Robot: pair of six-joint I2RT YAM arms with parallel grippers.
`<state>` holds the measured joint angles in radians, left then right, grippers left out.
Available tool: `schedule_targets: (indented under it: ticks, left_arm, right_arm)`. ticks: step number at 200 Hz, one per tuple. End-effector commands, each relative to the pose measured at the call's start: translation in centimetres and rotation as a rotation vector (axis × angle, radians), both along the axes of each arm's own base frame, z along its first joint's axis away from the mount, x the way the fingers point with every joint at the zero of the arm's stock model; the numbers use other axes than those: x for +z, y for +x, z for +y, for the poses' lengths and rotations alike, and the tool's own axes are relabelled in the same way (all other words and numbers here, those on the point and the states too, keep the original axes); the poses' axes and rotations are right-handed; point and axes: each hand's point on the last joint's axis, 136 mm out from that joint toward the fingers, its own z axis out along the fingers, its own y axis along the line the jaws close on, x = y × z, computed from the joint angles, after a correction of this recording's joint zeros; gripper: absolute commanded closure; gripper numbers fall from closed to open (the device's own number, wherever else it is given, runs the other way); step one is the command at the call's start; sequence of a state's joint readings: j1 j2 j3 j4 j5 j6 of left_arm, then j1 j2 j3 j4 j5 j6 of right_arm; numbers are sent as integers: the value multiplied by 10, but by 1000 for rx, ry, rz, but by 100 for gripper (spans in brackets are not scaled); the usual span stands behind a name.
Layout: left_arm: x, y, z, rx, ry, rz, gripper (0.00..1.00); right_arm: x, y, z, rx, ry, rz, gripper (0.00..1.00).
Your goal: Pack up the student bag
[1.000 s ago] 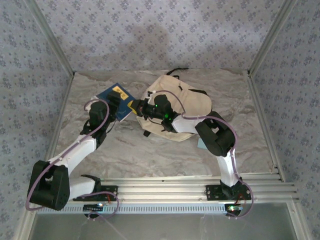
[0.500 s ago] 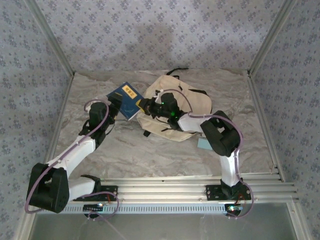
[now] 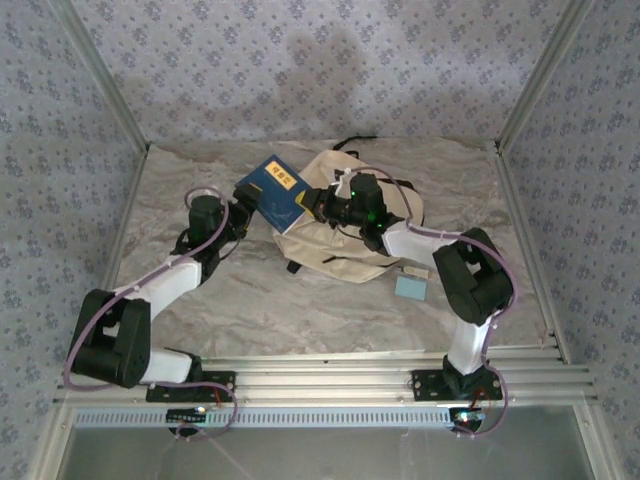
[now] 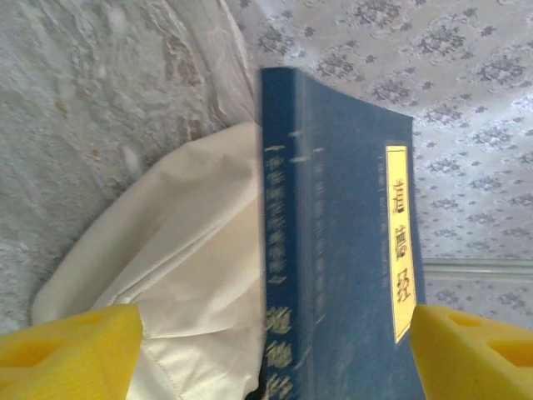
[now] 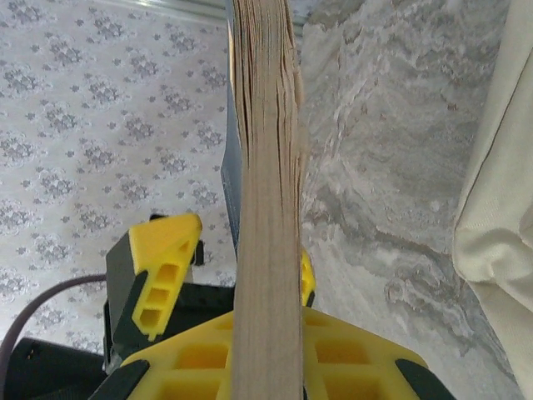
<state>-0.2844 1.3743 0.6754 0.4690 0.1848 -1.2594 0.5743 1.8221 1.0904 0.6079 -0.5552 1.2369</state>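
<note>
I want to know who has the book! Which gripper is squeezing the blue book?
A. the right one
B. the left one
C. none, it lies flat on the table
A: the right gripper is clamped on the page edge of the book, while the left gripper has its fingers wide apart on either side of it.

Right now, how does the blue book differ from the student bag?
The blue book is dark, stiff and smaller; the student bag is cream, soft and larger. The book is clamped in the right gripper; the bag lies on the table. Both are at the table's far side.
</note>
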Motion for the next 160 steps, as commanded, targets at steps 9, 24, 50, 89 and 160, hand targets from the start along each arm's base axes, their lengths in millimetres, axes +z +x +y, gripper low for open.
schedule_targets:
  ticks: [9,24,50,89,160]
  left_arm:
    - [40,9,-19,-80,-50,-146,40]
    - [41,11,-20,-84,-58,-151,62]
    - [40,11,-22,-92,-67,-148,81]
    - [39,10,-18,-64,-75,-137,100]
    - [32,-7,-20,29,-51,-138,100]
  right_arm:
    - [18,-12,2,77,23,-42,100]
    - [15,-11,4,81,29,-34,100]
    - [12,-9,10,102,49,-18,100]
    - [1,-4,9,75,28,0,72]
    - [0,9,8,-66,49,3,75]
